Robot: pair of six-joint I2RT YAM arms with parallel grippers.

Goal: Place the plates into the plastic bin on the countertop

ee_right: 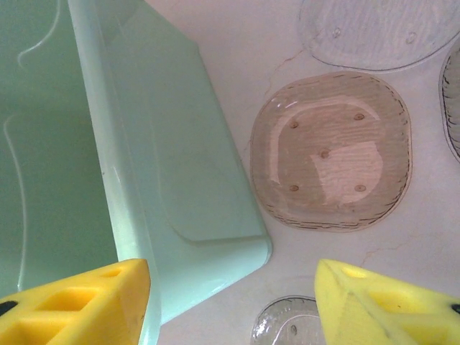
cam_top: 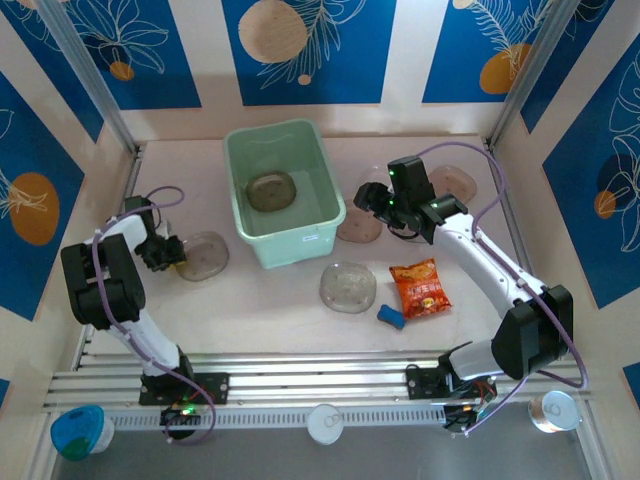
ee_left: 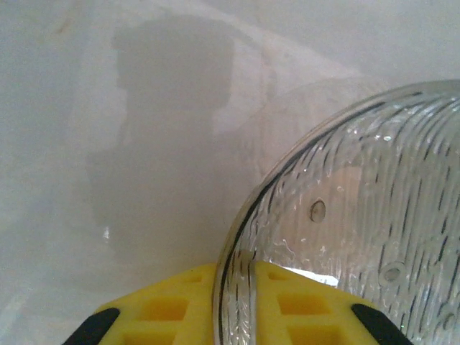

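Now: left hand closing on a plate rim, right hand spread beside the bin

From above, the left hand (cam_top: pixel 165 250) sits at the left of the frame against the ribbed plate (cam_top: pixel 203 256), just left of the plastic bin (cam_top: pixel 300 240) on the bench (cam_top: pixel 270 310). Its grip cannot be read from there. The left wrist view settles it: two yellow fingers (ee_left: pixel 172 313) stand on either side of that plate's rim, still closing on it. Up close the plate is clear plastic with fine raised streaks and small round feet. Whether it is lifted off the bench I cannot tell.

The right hand (cam_top: pixel 375 197) hovers by the bin's right wall and covers part of the brown plate (cam_top: pixel 358 230). The right wrist view shows that plate whole: a shallow, smoky-brown rounded square with five small dots on its base. It lies flat on the bench, near the bin's wall but not touching it. This hand's fingers stand wide apart at the bottom corners of the frame, holding nothing.

The top view looks down into the pale mint-green bin, where one brownish plate (cam_top: pixel 271 190) lies on the floor. It also takes in a clear plate (cam_top: pixel 348 287) below the bin's lower right corner and a pale plate (cam_top: pixel 452 182) at the right. An orange-red packet (cam_top: pixel 420 287) lies lower right, with a small blue thing (cam_top: pixel 391 317) just beside it.
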